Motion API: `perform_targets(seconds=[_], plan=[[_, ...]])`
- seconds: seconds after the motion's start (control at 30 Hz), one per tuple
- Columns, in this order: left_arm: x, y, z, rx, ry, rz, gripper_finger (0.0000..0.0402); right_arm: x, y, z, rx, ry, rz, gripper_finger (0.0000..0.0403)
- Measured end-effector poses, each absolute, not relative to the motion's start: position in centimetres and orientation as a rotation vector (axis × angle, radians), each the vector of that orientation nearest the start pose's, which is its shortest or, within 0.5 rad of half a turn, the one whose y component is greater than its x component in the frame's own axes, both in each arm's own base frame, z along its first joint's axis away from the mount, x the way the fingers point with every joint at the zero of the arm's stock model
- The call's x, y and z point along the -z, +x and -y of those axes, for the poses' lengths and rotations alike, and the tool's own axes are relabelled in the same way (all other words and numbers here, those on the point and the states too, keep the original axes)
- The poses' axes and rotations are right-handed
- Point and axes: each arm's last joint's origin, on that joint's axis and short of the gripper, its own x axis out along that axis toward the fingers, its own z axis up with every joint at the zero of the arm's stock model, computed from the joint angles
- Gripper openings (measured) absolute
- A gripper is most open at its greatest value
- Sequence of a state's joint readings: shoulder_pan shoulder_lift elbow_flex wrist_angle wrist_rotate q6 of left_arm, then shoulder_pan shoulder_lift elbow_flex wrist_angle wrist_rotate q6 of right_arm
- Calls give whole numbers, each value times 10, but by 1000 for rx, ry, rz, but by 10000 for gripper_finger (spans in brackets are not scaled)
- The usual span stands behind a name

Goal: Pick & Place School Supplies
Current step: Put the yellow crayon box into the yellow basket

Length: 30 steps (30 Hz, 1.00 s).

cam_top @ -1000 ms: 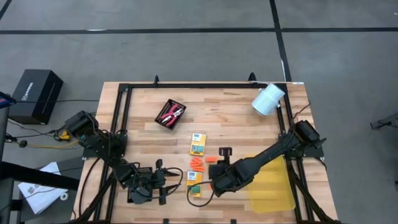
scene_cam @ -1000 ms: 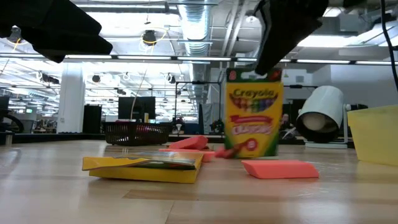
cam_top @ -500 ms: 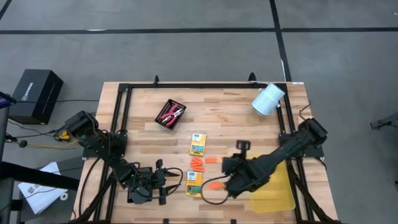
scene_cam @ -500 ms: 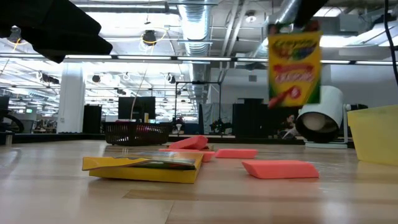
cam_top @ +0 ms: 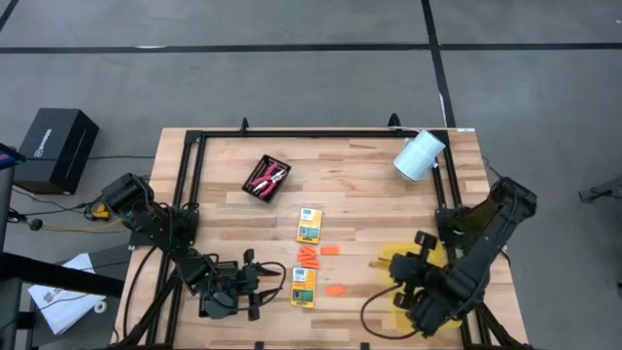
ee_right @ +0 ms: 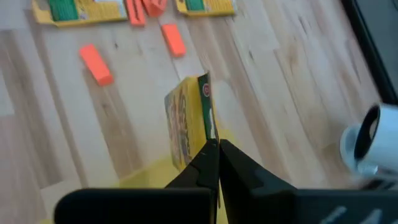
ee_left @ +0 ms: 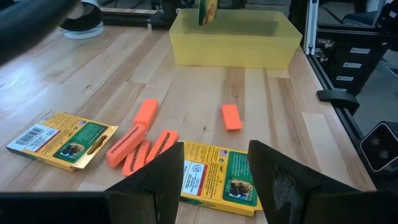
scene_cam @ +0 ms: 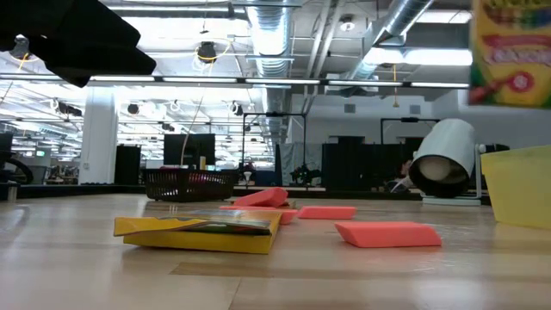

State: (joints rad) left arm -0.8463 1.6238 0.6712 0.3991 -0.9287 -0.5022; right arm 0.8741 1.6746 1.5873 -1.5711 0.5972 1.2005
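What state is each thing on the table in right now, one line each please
Right gripper: shut on held crayon box.
Held crayon box: lifted, upright, over the yellow bin.
Left gripper: open, low, empty.
Two flat crayon boxes: lying on the table.
Orange pieces: loose on the table.

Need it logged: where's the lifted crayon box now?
The crayon box hangs in the right gripper above the yellow bin, at the table's right side.

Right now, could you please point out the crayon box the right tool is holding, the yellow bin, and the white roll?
Held crayon box (ee_right: 188,121): right wrist view, its printed face.
Yellow bin (ee_left: 233,43): left wrist view, its front wall.
White roll (cam_top: 419,155): high view, its side.
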Motion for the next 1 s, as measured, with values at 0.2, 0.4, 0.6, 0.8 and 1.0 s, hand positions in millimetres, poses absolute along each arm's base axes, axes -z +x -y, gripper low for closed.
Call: perform_targets(seconds=[0.2, 0.4, 0.6, 0.8, 1.0], plan=[[-158, 214, 207, -165, -72, -314, 172, -290, 176, -207, 556, -24, -1119, 0], [-158, 215, 207, -166, -75, -311, 172, -272, 151, -203, 624, 23, -1154, 0], [-158, 215, 207, -166, -76, -311, 172, -259, 130, -205, 670, 63, -1129, 0], [-158, 215, 207, -166, -76, -311, 172, -248, 117, -208, 698, 105, -1129, 0], [-158, 215, 207, -165, -79, -309, 172, -243, 112, -211, 693, 126, -1109, 0]])
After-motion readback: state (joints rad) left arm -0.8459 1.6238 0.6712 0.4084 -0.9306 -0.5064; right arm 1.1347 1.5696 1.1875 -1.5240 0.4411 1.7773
